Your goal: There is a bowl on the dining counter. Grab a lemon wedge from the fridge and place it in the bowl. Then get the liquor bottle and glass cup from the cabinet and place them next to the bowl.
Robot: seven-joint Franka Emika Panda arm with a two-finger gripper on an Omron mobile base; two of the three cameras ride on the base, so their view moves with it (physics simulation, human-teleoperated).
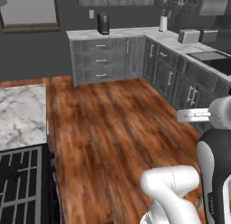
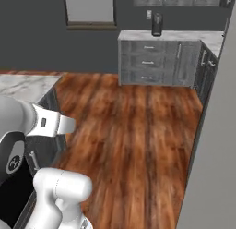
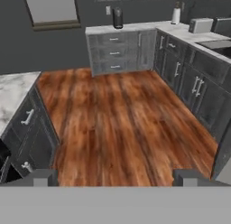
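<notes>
fingers (image 3: 113,178) spread wide, holding nothing, hovering over wood floor (image 3: 122,123); marble table (image 3: 11,94) at nine o'clock, drawers (image 3: 115,51) at twelve.

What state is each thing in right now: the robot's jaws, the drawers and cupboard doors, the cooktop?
Gripper: jaws wide apart, holding nothing, aimed over the wood floor.
Corner drawers: all shut.
Cupboard doors along the sink counter: shut.
Dining counter: bare marble on the part that shows; its cooktop shows no pot and no flame.
Dark canister: upright on the corner counter.
Paper towel roll: upright on the same counter.
</notes>
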